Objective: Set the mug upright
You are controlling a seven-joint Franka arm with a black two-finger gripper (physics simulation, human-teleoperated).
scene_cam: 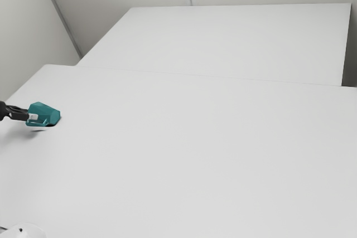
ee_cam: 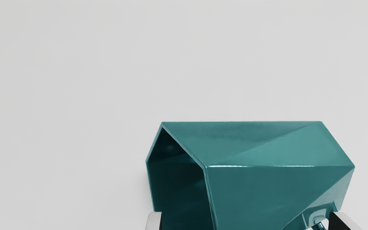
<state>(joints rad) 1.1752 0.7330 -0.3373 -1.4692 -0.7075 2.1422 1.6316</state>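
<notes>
At the exterior view's left, my gripper (scene_cam: 32,116) is at the teal faceted mug (scene_cam: 48,112), with a pale fingertip against its near side. The mug (ee_cam: 267,191) lies on its side in the wrist view, its dark mouth facing sideways. My gripper (ee_cam: 245,221) stands open over it, with the fingers wide apart: one by the mouth's rim, the other by the opposite end, near a looped part that looks like the handle. The lower part of the mug is cut off there, and whether either finger touches it cannot be told.
A wide white table (scene_cam: 195,149) extends from the mug toward the exterior view's right. Behind it is a second white surface (scene_cam: 234,40), with pale walls beyond. A white rounded object (scene_cam: 25,231) sits at the exterior view's lower left corner.
</notes>
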